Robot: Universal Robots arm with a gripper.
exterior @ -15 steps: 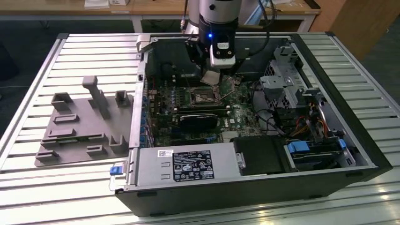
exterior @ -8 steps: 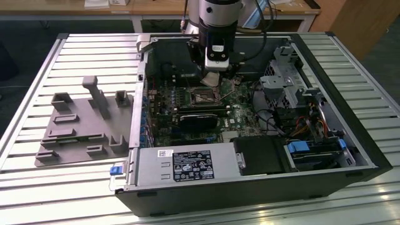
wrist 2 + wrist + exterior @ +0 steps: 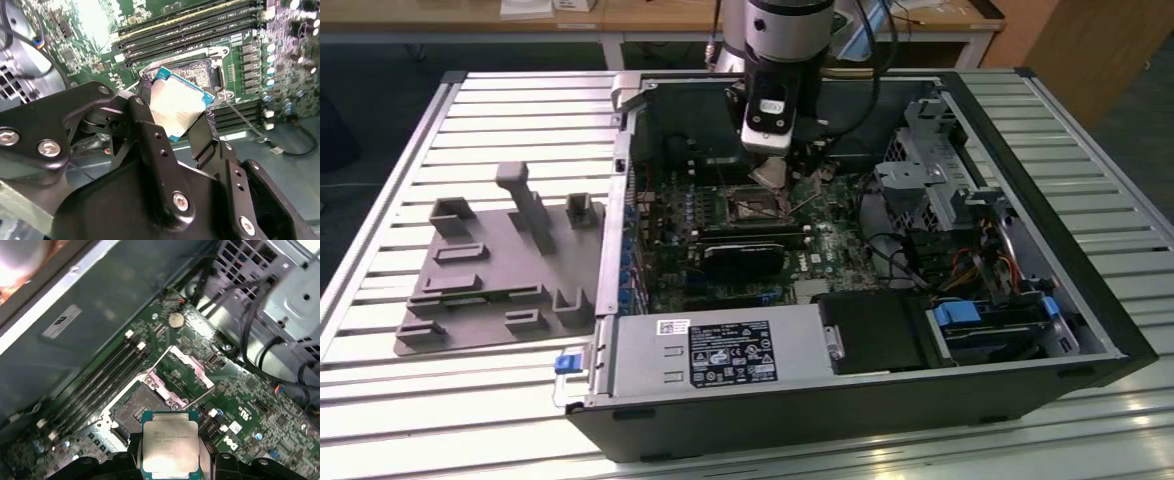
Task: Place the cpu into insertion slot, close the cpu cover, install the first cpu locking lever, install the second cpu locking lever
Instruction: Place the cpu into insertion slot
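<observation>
cpu (image 3: 170, 450) clamped between the gripper (image 3: 170, 456) jaws by two opposite edges, pale metal face toward the first wrist camera. In the second wrist view the black fingers (image 3: 150, 125) pinch the chip (image 3: 177, 107) on both sides; it sits tilted, not flat to the board. Not seated.

insertion slot (image 3: 137, 410) just beyond the chip, open and bare, dark contact field showing inside the metal rim. From the second wrist view the chip's far corner overlaps the slot (image 3: 197, 75); can't tell if it touches.

cpu cover (image 3: 194, 365) swung up and open on the far side of the slot, green board visible through its cut-out. Thin wire locking lever (image 3: 242, 120) stands off beside the socket, unlatched.

Memory slots (image 3: 100, 385) run alongside the socket. Coin cell (image 3: 175, 320) further back, then drive cage (image 3: 280, 290) with black cables.

Exterior view: arm comes straight down into the open computer case (image 3: 1067, 300), gripper (image 3: 774, 175) over the socket (image 3: 758, 208). Power supply (image 3: 707, 350) at the near edge. Grey fixture plate (image 3: 494, 280) on the slatted table (image 3: 454, 400), exterior view's left, right beside the case.
</observation>
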